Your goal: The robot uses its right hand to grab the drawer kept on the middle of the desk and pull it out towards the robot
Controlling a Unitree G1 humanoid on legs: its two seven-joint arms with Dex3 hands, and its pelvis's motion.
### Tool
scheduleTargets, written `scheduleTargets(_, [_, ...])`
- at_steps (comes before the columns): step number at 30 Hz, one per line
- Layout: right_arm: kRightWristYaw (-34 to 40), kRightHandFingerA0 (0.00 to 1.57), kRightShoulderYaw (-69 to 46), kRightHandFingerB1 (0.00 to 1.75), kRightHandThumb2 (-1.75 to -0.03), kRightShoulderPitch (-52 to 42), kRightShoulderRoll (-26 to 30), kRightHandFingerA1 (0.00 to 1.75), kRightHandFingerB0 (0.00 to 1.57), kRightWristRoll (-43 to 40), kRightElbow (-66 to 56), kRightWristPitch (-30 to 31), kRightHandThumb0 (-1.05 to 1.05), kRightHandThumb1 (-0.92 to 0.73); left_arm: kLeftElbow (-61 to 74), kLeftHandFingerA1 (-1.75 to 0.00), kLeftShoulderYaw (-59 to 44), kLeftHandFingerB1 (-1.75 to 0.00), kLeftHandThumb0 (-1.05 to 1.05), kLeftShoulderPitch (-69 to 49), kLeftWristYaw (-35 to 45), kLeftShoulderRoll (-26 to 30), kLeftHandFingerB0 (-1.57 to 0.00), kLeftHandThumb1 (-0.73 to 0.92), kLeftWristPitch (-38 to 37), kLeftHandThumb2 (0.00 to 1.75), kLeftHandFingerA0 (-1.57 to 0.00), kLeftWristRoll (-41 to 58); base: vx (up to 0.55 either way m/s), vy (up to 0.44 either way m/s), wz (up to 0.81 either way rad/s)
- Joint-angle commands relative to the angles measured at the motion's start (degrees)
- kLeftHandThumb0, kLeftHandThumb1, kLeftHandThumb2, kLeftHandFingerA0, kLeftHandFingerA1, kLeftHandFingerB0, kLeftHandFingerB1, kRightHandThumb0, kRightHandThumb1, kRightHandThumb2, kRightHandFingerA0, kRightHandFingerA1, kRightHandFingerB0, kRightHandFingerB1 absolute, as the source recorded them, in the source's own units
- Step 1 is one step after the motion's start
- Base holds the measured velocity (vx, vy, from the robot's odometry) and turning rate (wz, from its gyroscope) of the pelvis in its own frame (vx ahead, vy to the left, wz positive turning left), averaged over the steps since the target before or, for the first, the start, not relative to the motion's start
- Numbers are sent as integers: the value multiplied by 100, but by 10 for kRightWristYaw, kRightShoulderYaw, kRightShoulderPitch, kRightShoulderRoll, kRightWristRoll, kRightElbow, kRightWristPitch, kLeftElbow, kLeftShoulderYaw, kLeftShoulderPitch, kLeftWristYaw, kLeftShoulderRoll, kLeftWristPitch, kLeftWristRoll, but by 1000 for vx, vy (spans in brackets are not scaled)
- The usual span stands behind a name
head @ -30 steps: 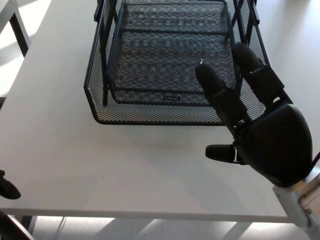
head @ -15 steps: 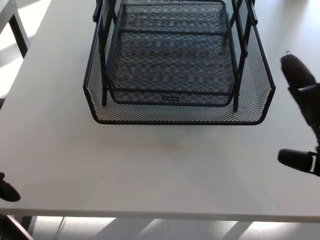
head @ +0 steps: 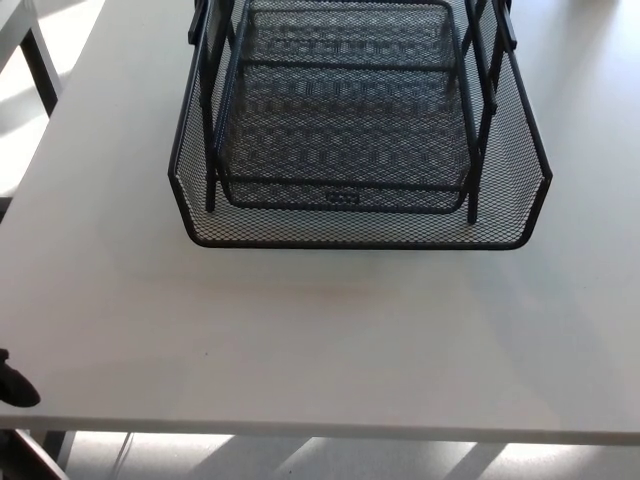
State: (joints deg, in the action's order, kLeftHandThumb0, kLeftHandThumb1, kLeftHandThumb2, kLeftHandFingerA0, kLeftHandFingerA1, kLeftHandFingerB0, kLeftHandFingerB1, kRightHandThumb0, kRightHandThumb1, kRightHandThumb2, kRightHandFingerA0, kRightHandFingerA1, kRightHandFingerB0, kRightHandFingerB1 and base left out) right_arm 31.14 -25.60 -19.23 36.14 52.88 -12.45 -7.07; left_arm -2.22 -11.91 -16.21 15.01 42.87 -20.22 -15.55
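At centre-far of the white bench point(head: 320, 340) sits the drawer point(head: 360, 225), a black wire-mesh tray w/ a low front wall facing the near edge. It lies under a black frame point(head: 345, 100) whose posts stand inside it at left & right. Drawer's front rim juts well out from the frame toward the near side, so it looks already pulled out. Right hand: not in view now; a sec ago it was over the drawer's right front corner, then at the right edge, now gone. State of its fingers: can't tell. Left hand point(head: 15, 385): only a small dark tip at the near-left corner, fingers not readable. Judgement: pull likely done, the arm has withdrawn.
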Motion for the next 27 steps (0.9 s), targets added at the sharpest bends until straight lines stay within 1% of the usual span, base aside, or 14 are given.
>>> scheduleTargets(1, [194, 0, -97, 40, -102, 24, 64, 38, 0, -82, 291, -94, -86, -58, -8, -84, -8, -56, -33, -9, -4, 7, -78, 56, -14, 56, -77, -9, 0, 0, 0])
scheduleTargets(2, [221, 0, -89, 50, -98, 39, 70, 52, 0, -84, 339, -112, -41, -32, -13, -84, -8, -57, -32, -8, -7, 7, -79, 55, -22, 57, -79, -8, 0, 0, 0])
scheduleTargets(4, [274, 8, -71, 41, -94, 56, 78, 49, 5, -73, 413, -125, -85, -56, -15, -85, -7, -57, -32, -7, -7, 6, -79, 56, -24, 56, -80, -7, 0, 0, 0])
scheduleTargets(8, [344, 19, -43, 43, -93, 63, 87, 51, 6, -73, 545, -178, -76, -57, -16, -85, -5, -56, -31, -6, -9, 7, -79, 55, -20, 56, -80, -14, 0, 0, 0])
scheduleTargets(9, [354, 33, -38, 37, -61, 64, 84, 45, 15, -74, 574, -185, -73, -70, -18, -85, -4, -57, -30, -3, -8, 8, -78, 55, -22, 57, -79, -13, 0, 0, 0])
scheduleTargets(12, [377, 29, -22, 47, -89, 70, 78, 54, 8, -71, 626, -196, -73, -55, -19, -84, -4, -57, -30, -1, -8, 9, -78, 55, -22, 57, -79, -12, 0, 0, 0])
scheduleTargets(13, [395, 37, -15, 38, -61, 76, 73, 47, 17, -69, 651, -209, -70, -69, -22, -84, -4, -57, -30, -1, -11, 10, -78, 55, -28, 57, -78, -15, 0, 0, 0])
scheduleTargets(14, [395, 36, -13, 49, -93, 82, 56, 60, 11, -73, 677, -189, -73, -56, -23, -83, -5, -56, -30, -6, -13, 8, -78, 55, -28, 56, -78, -16, 0, 0, 0])
scheduleTargets(16, [379, 40, -16, 44, -61, 84, 40, 60, 18, -86, 693, -187, -70, -70, -14, -83, -6, -55, -29, -7, -9, 7, -79, 55, -18, 56, -80, -13, 0, 0, 0])
scheduleTargets(21, [334, 40, -15, 43, -61, 93, -1, 64, 18, -112, 744, -183, -72, -71, -23, -83, -5, -56, -31, -5, -10, 8, -79, 55, -27, 56, -80, -12, 0, 0, 0])
scheduleTargets(22, [290, 27, -16, 47, -94, 96, -16, 63, 6, -121, 747, -156, -85, -61, -22, -84, -5, -56, -30, -5, -10, 7, -78, 55, -28, 56, -79, -11, 0, 0, 0])
scheduleTargets(24, [244, 27, -18, 47, -94, 104, -28, 63, 6, -134, 754, -132, -85, -61, -21, -84, -5, -56, -30, -6, -10, 8, -78, 55, -29, 56, -79, -11, 0, 0, 0])
scheduleTargets(25, [190, 21, -17, 36, -63, 107, -34, 56, 2, -142, 750, -108, -77, -75, -20, -84, -5, -56, -30, -6, -8, 8, -78, 55, -27, 56, -79, -10, 0, 0, 0])
scheduleTargets(27, [155, 30, -8, 47, -88, 122, -49, 58, 13, -147, 763, -101, -84, -54, -15, -83, -6, -56, -31, -6, -5, 7, -78, 55, -17, 56, -79, -9, 0, 0, 0])
